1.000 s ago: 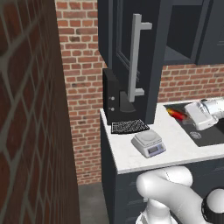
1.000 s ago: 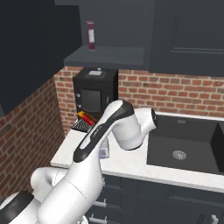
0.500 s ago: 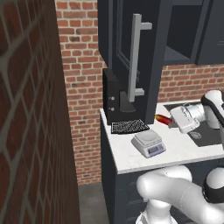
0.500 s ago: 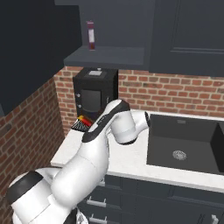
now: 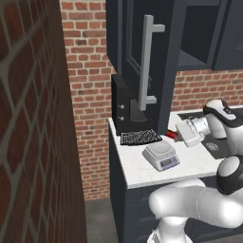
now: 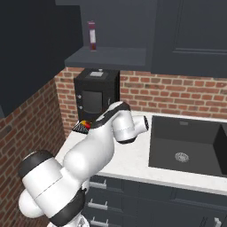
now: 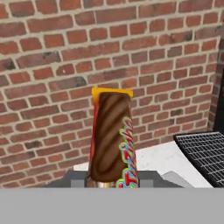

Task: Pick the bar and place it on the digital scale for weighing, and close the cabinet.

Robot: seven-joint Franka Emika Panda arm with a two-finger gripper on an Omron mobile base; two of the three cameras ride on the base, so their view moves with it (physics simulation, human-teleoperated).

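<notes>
So the bar (image 7: 112, 135) is up in the gripper (image 7: 113, 180) rn, pinched at its lower end btw the two fingertips, which are closed on it. In the hand view it sticks straight up out of the jaws, brown face w/ red and yellow edges, brick wall (image 7: 52, 65) behind it. You can see a bit of white counter (image 7: 166, 159) below and a corner of the black mesh mat (image 7: 205, 151) off to the right of that view.

From the left base view the gripper (image 5: 176, 135) sits above the counter (image 5: 142, 171), just right of the mesh mat (image 5: 140, 137) and a bit behind the digital scale (image 5: 162, 155). A red bit of the bar (image 5: 171, 135) pokes out at the hand's left end. So bar is near the scale but not on it; the platform is bare, nothing touching it. The scale sits in front of the mat, display strip facing the camera.

The cabinet (image 5: 142, 57) door is swung open toward the camera, long silver handle (image 5: 146, 59) upright on it. The black box appliance (image 5: 124, 107) stands at the back of the counter under it.

Right base view: the arm blocks most of the counter, just a sliver of red bar (image 6: 87, 126) and mat (image 6: 80, 127) peeking out left of it. Appliance (image 6: 95, 95) behind, sink (image 6: 186, 150) well off to the right. A small red bottle-ish thing (image 6: 91, 36) stands on the open cabinet shelf, can't tell what exactly.
</notes>
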